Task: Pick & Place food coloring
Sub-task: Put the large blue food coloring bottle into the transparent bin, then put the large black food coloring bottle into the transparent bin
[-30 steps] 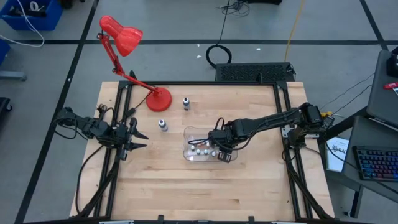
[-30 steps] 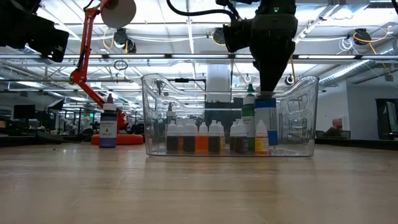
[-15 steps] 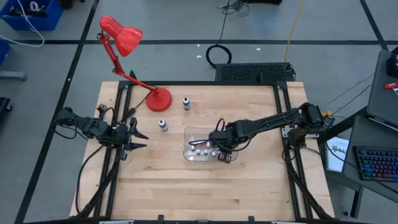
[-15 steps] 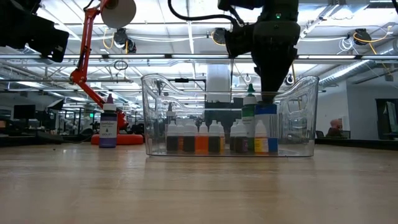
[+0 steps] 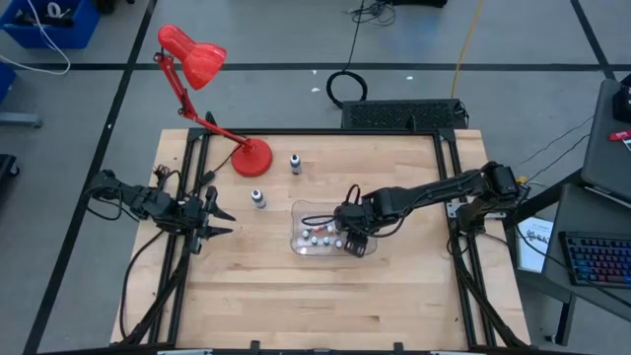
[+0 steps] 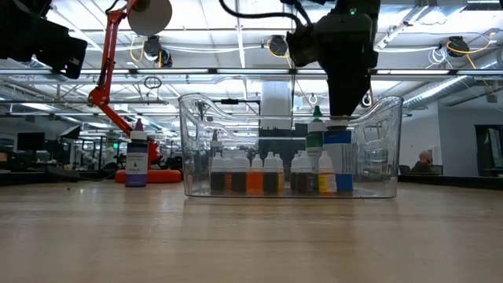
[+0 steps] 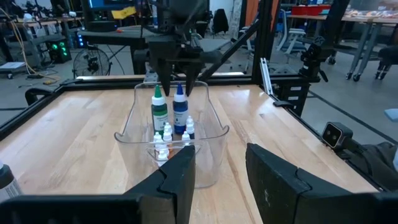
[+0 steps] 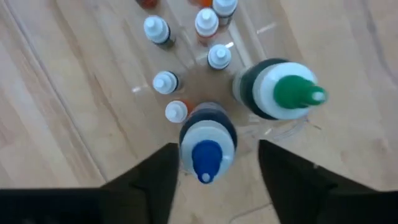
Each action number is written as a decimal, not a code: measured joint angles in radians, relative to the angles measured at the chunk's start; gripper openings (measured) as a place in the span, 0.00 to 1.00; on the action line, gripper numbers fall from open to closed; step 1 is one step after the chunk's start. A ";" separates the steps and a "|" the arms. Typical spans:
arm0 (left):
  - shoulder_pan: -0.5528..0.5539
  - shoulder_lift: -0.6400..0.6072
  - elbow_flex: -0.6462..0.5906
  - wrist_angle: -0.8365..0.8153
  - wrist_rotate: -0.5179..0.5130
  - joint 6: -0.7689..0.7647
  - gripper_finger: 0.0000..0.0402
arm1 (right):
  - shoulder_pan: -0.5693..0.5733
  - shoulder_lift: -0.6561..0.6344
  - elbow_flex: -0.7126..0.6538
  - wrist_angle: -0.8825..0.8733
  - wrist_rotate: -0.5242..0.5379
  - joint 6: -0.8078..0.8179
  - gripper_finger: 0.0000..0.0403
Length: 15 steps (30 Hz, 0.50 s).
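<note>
A clear plastic bin stands mid-table. In it are several tiny white-capped food coloring bottles, a taller green-capped bottle and a taller blue-capped bottle, all upright on the bin floor. My right gripper hangs over the bin's right end, pointing down and open. Its fingers stand on either side of the blue-capped bottle's cap without touching it. My left gripper waits open near the table's left edge, facing the bin.
A red desk lamp stands at the far left. Two small dark-capped bottles stand on the table beyond the bin, one by the lamp base and one nearer the bin. Bare wood lies toward the near edge.
The blue-capped bottle has gone down a little under my right gripper and now stands on the bin floor. My right gripper has opened wider above it.
</note>
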 joint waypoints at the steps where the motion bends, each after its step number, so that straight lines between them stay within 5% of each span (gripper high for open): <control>1: 0.000 0.000 0.000 0.000 0.000 0.000 0.36 | 0.000 -0.008 0.000 0.000 0.001 0.010 0.57; 6: 0.000 0.000 0.000 0.000 0.000 0.000 0.36 | 0.000 -0.061 0.000 0.004 0.005 0.042 0.65; 15: 0.000 0.000 0.000 0.000 0.000 0.000 0.36 | -0.105 -0.206 0.001 0.154 0.031 -0.069 0.60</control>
